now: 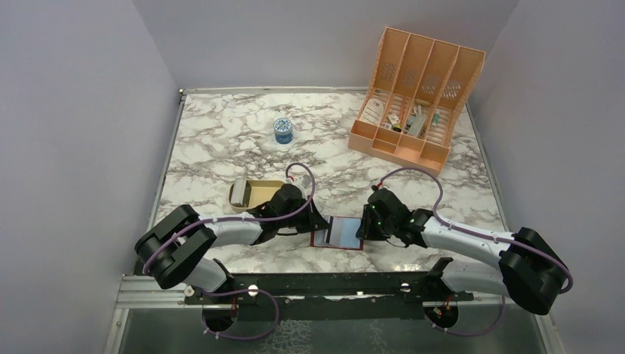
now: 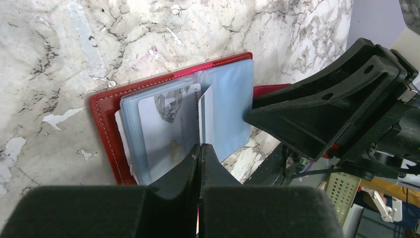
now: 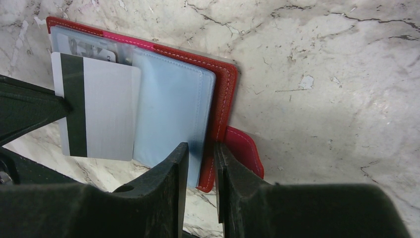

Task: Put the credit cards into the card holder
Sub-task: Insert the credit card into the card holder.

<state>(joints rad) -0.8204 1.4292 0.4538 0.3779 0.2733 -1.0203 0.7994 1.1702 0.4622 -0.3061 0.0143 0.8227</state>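
My left end effector (image 2: 199, 148) pinches the silver plastic card (image 3: 106, 114); my right end effector (image 3: 200, 151) clamps the red folding card holder (image 3: 224, 94). I fear a skewed push will jam it or drag the holder loose.

A white marble-patterned table (image 1: 221, 140) with grey veins. Near its front edge lies an open dark red card holder (image 1: 339, 232). A shallow tan tray (image 1: 262, 193) sits to the left, a small blue round tin (image 1: 283, 130) farther back, and a peach slotted organizer (image 1: 416, 88) at the back right.

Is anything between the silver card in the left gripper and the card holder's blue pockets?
Nothing visible does. The card in the left gripper sits at the open card holder, whose blue page the right gripper grips.
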